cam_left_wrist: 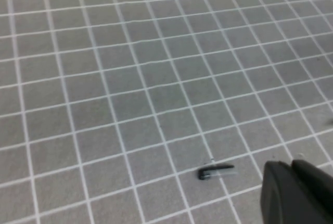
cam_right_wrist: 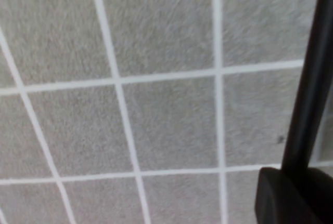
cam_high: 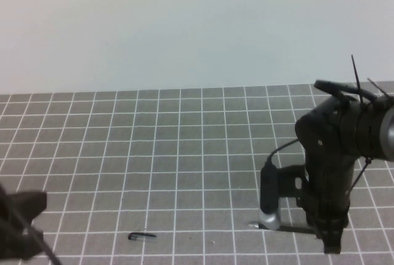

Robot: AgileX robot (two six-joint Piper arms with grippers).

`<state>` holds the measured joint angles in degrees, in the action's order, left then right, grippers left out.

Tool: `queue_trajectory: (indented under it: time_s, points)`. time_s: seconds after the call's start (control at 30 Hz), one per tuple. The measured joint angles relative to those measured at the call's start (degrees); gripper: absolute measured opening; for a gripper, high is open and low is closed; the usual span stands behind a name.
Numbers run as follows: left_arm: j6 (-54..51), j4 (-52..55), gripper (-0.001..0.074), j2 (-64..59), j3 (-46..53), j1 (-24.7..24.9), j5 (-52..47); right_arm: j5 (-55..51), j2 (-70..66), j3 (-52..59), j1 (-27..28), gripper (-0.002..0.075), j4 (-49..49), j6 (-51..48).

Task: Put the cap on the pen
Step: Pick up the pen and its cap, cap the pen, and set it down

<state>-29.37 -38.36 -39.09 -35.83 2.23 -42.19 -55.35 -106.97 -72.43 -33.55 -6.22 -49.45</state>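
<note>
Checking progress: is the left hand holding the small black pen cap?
No, the pen cap lies free on the mat, right of the left hand; the right hand hangs low at the right.

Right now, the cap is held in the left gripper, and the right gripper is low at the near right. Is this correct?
Not quite. The cap lies on the mat, apart from the left gripper, which is at the near left; the left wrist view shows this. The right gripper is indeed low at the near right.
</note>
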Motion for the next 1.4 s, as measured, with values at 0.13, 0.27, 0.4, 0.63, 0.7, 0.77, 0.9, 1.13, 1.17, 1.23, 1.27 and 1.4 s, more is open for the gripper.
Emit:
queue_trajectory:
  time_s: [0.13,0.27,0.4,0.63,0.7,0.77,0.9,1.13,1.17,1.23,1.27,1.4]
  points:
    - [-0.55,0.21,0.0001,-7.32,-6.67,0.0,-3.65,-1.48,0.0,-1.75,0.0,-0.0003,1.81,0.13]
    - [-6.84,0.45,0.0001,-15.59,-12.17,0.0,-9.65,-3.25,0.0,-3.42,0.0,-0.0003,3.39,0.13]
    - [-14.67,0.45,0.0021,-23.5,-14.89,0.0,-11.72,-3.79,0.0,-3.68,0.0,-0.0003,5.68,0.13]
    - [-25.55,-0.11,0.0353,-35.0,-16.08,0.95,-9.82,-4.5,0.0,-3.68,0.0,-0.0003,6.22,1.55]
    - [-33.02,0.46,0.0418,-37.64,-16.08,2.79,-8.77,-4.5,-0.13,-3.68,0.0,-0.0003,6.22,1.7]
    - [-40.2,0.93,0.042,-39.67,-16.08,5.01,-8.5,-4.5,-0.12,-3.68,0.0,-0.0003,6.22,1.7]
    - [-49.35,6.38,0.042,-42.46,-16.08,9.89,-6.18,-4.5,-0.12,-3.68,0.0,-0.0003,6.56,2.26]
    - [-49.19,16.63,0.042,-47.26,-16.08,15.22,-2.58,-4.38,-0.12,-3.58,0.0,-0.0003,6.22,2.75]
    - [-49.19,16.92,0.042,-47.88,-16.08,16.03,-1.73,-4.38,-0.12,-3.58,0.0,-0.0003,6.22,2.75]
    - [-49.19,17.32,0.042,-48.89,-16.08,17.49,0.33,-4.38,-0.12,-3.58,0.0,-0.0003,6.22,2.88]
    - [-48.93,17.5,0.042,-49.32,-16.08,18.41,1.38,-4.45,-0.12,-3.58,0.0,0.0067,6.22,2.71]
    - [-50.69,20.13,0.042,-51.75,-16.08,21.44,2.51,-4.16,-0.12,-3.58,0.0,-0.0003,6.56,3.56]
